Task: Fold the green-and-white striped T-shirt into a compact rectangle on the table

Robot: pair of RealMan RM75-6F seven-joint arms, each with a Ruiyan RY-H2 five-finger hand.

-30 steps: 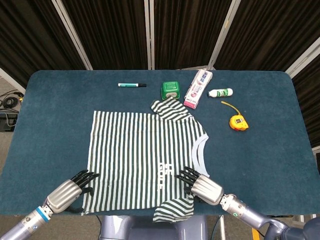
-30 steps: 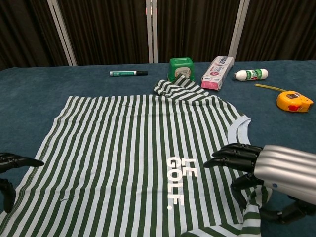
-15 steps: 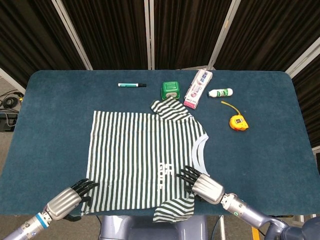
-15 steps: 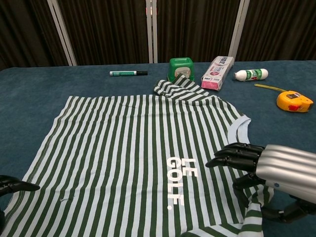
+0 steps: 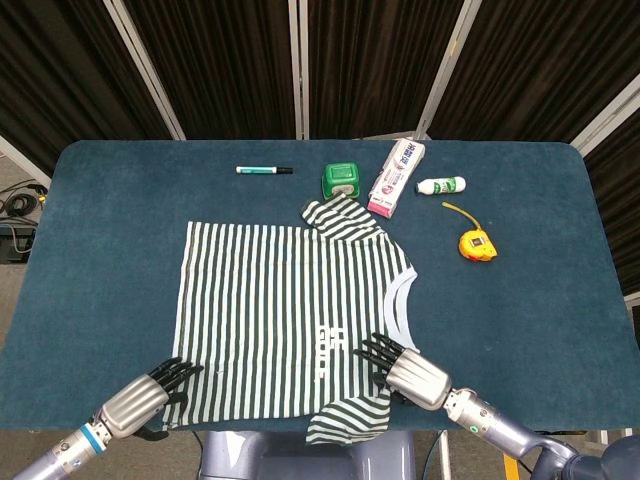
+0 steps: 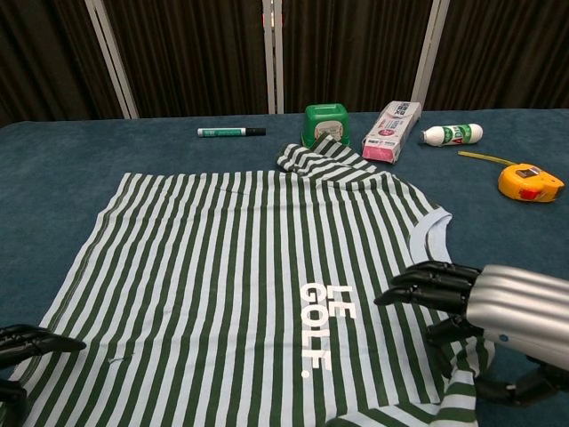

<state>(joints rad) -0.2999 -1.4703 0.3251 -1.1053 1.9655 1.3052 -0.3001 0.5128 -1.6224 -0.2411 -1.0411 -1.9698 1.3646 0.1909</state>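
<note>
Shirt (image 5: 285, 320) lies flat, front up, on the near half of the table (image 5: 530, 300), white "LE GOLF" print facing the robot. Collar (image 5: 400, 300) points to the robot's right, hem to its left. Far sleeve (image 5: 340, 218) is bunched up, reaching toward the green tub (image 5: 341, 181). Near sleeve (image 5: 350, 418) is crumpled and hangs a bit over the near table edge.

Right hand (image 5: 405, 372) sits over the shirt by the near shoulder, just below the collar. Its dark fingers (image 6: 427, 283) are spread, pointing at the chest print; can't tell if they hold anything. Thumb curls under near the crumpled sleeve.

Left hand (image 5: 140, 400) is at the near hem corner, fingers apart, tips at the shirt edge. Chest view shows only its fingertips (image 6: 40, 341), low at the corner. No cloth visibly pinched; contact unclear.

Along the far side, well clear of the shirt body: marker (image 5: 264, 170) at left, then the green tub, pink-and-white box (image 5: 396, 178), small white bottle (image 5: 441, 186). Yellow tape measure (image 5: 477, 244) sits right of the collar, its tape pulled out a short way toward the bottle.
</note>
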